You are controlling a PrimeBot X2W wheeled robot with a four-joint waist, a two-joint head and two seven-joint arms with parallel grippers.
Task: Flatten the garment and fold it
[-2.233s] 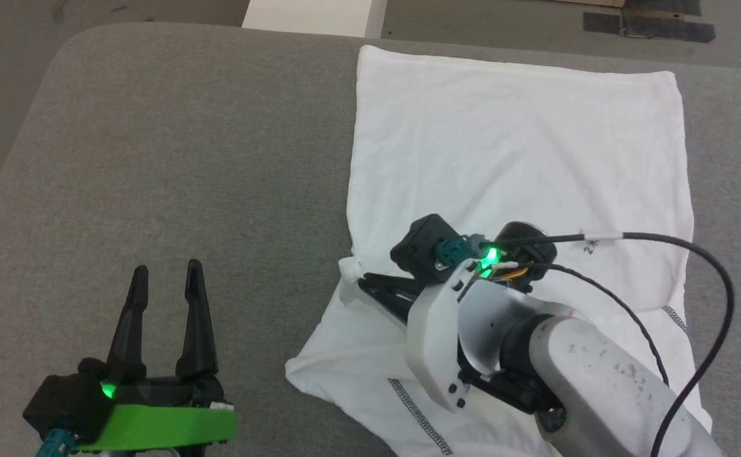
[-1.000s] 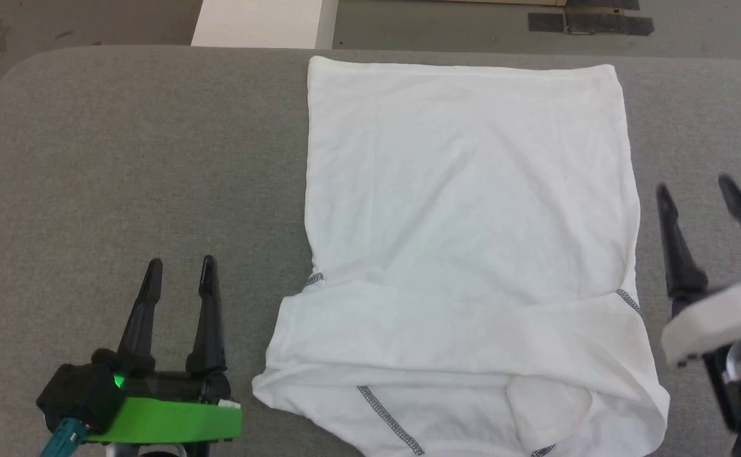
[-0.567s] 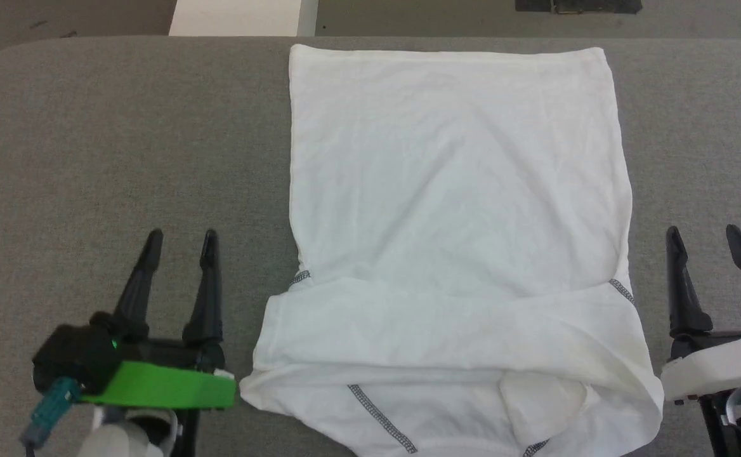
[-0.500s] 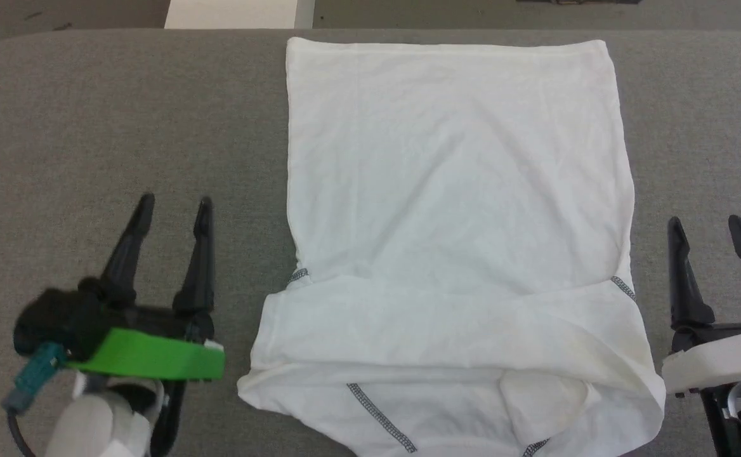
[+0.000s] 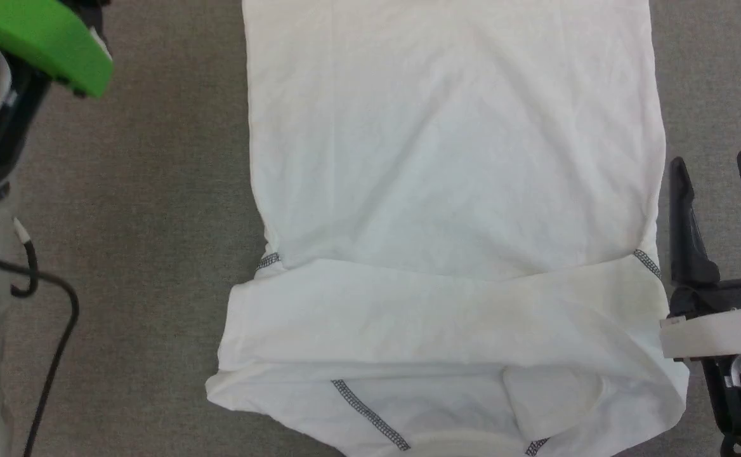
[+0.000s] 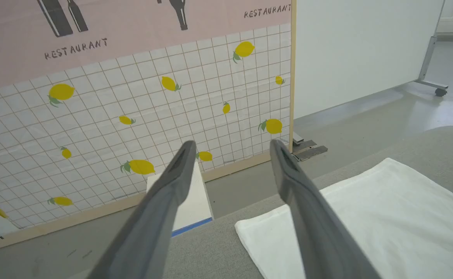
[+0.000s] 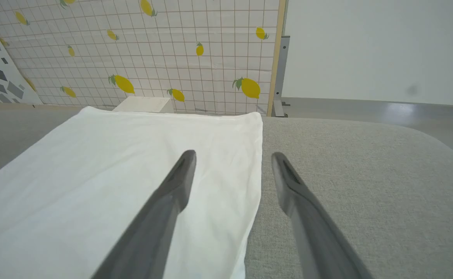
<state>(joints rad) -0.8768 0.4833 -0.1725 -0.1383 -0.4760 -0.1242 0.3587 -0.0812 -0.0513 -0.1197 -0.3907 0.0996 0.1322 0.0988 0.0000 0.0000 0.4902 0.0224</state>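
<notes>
Your white shirt (image 5: 453,158) lies flat down the centre of the head view on the grey cloth tabletop (image 5: 155,222), with a band of fabric folded across its lower part. Your right gripper (image 5: 713,162) sits just beside the shirt's right edge, fingers spread wide, holding nothing. Your left gripper (image 6: 232,144) is at the upper left, equally wide and empty.

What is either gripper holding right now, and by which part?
Nothing. The left gripper and right gripper are both open and empty; the shirt lies loose on the table.
</notes>
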